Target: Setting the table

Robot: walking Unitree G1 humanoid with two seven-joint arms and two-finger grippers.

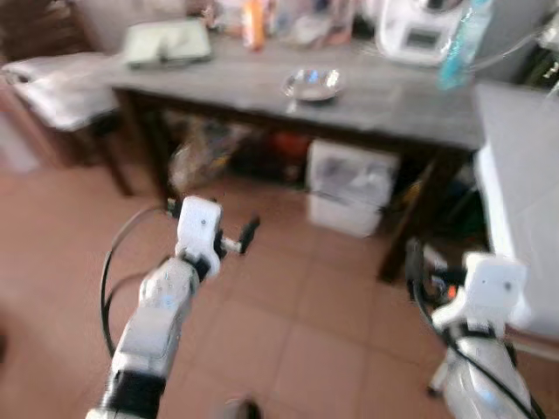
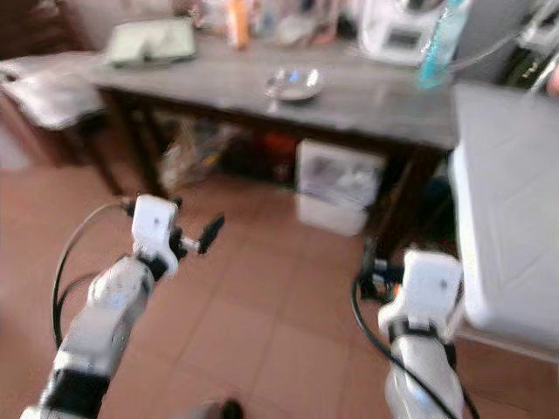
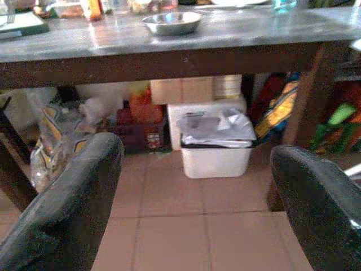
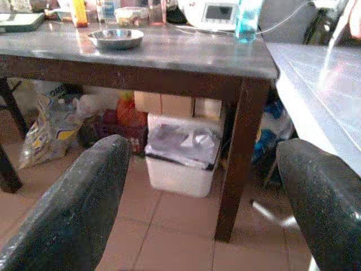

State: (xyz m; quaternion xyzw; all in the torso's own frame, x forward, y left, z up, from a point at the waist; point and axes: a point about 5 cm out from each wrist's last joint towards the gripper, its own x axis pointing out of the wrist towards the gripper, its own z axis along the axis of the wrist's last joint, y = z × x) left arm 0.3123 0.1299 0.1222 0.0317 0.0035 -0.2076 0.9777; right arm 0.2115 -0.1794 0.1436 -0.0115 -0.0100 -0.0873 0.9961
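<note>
A shallow steel bowl sits near the middle of a long grey-topped table ahead of me; the bowl stands alone on its patch of tabletop. My left gripper is raised over the tiled floor, short of the table and about level with its top. In the left wrist view its fingers stand wide apart with nothing between them. My right gripper is held up near the table's right leg. It is open too, and its fingers hold nothing.
At the table's back stand a green tray, an orange bottle, a white appliance and a blue bottle. Under it are a lined white bin and bags. A white table is close on my right, a cushioned chair on my left.
</note>
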